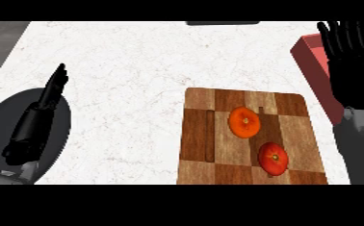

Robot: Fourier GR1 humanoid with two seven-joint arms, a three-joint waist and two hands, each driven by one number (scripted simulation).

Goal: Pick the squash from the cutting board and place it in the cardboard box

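- The right hand (346, 56) is showing at the far right edge, fingers straight and spread, gripping nothing, and it is covering part of the red box (313, 71) beneath it.
- The left hand (39, 117) is lying at the left edge over a dark round patch (62, 138), fingers straight, carrying nothing.
- One wooden cutting board (213, 138) is sitting near and right of centre on the pale speckled counter (128, 66).
- Two round items are resting on the board: an orange squash (244, 122) near its middle, and a red tomato (273, 158) nearer, just beside it, well apart from both hands.
- Nothing is standing between squash and box except the board's far right corner.
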